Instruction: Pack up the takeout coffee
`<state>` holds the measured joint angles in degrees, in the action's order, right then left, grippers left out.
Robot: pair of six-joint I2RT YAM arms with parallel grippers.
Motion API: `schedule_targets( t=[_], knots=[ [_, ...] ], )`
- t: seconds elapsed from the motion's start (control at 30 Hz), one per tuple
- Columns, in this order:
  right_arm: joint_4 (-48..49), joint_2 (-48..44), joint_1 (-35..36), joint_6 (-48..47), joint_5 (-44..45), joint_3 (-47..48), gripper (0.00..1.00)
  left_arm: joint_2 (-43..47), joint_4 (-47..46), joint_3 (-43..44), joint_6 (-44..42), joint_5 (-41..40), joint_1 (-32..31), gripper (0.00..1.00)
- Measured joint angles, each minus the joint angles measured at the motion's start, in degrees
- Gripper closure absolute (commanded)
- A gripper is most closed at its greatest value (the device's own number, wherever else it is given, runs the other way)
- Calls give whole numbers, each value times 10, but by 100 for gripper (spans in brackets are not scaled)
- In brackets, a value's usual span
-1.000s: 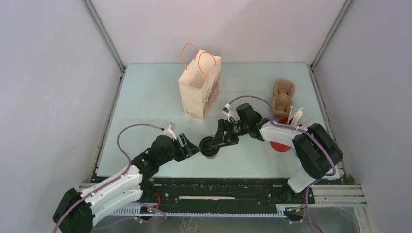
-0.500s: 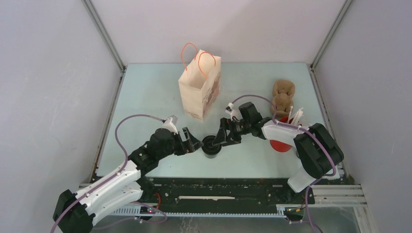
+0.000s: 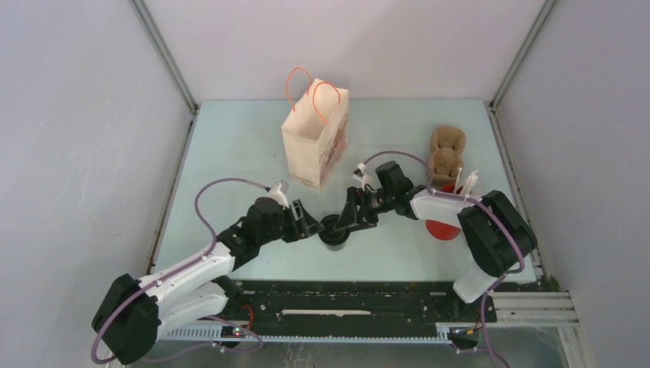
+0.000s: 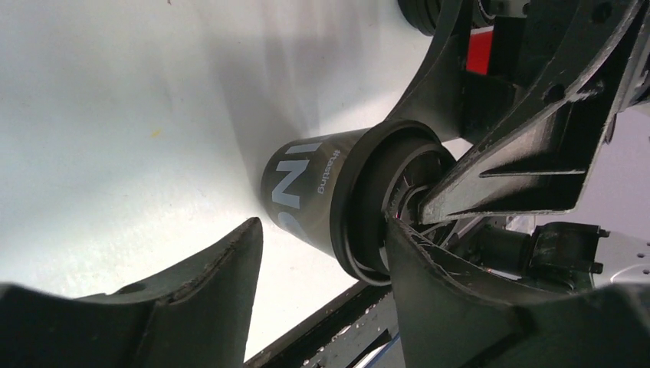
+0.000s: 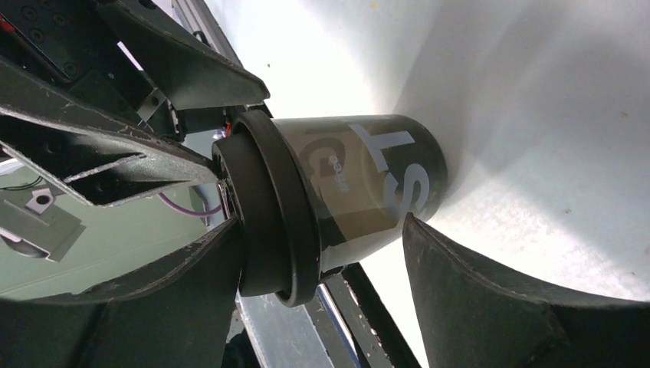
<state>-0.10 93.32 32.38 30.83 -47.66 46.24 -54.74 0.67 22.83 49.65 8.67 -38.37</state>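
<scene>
The black takeout coffee cup (image 3: 332, 230) is stood upright on the worktop (image 3: 230, 153), at 6 o'clock from the paper bag (image 3: 316, 138). It is flanked at 9 o'clock by the left end effector (image 3: 314, 228) and at 3 o'clock by the right end effector (image 3: 343, 223), both spread wide around it; contact cannot be told.

Black takeout coffee (image 3: 333, 231) with white lettering; cream bag (image 3: 315, 144), orange handles; red cup (image 3: 442, 227).

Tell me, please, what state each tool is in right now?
Left tool: open, at the takeout coffee, gap showing at one finger.
Right tool: around the takeout coffee; grip cannot be told.
</scene>
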Motion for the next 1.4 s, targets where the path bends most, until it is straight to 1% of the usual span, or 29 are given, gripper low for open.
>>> schedule_targets(
  t=[0.13, 0.27, 0.4, 0.57, 0.67, 0.77, 0.87, 0.93, 1.0, 1.07, 1.13, 1.2, 1.4],
  knots=[
    [33, 23, -4, 13, -26, 0, 21, 6, -26, -19, 14, -4, 9, 42],
    [95, 59, -13, 33, -69, -6, 23, 3, -77, -47, 29, -3, 11, 46],
    [160, 93, -24, 58, -116, -17, 24, -36, -163, -69, 48, 15, 13, 48],
    [257, 123, -35, 103, -158, -44, 23, -69, -242, -86, 65, 23, 10, 50],
    [284, 125, -35, 118, -160, -51, 20, -63, -255, -96, 70, 20, 10, 49],
    [288, 122, -34, 124, -155, -52, 14, -43, -237, -97, 68, 19, 9, 43],
    [269, 110, -33, 120, -136, -49, 10, -12, -196, -95, 62, 15, 9, 34],
    [242, 95, -31, 113, -119, -45, 8, 7, -159, -88, 53, 10, 9, 29],
    [215, 82, -28, 104, -104, -41, 3, 18, -126, -78, 43, 9, 9, 23],
    [185, 69, -26, 95, -86, -35, 2, 20, -94, -66, 32, 9, 10, 14],
    [163, 59, -26, 89, -73, -33, 1, 19, -68, -54, 23, 11, 12, 8],
    [142, 51, -26, 82, -62, -29, 0, 14, -49, -41, 14, 13, 15, 6],
    [93, 44, -27, 65, -47, -7, 0, -8, -26, 4, -4, 32, 28, 3]
  ],
)
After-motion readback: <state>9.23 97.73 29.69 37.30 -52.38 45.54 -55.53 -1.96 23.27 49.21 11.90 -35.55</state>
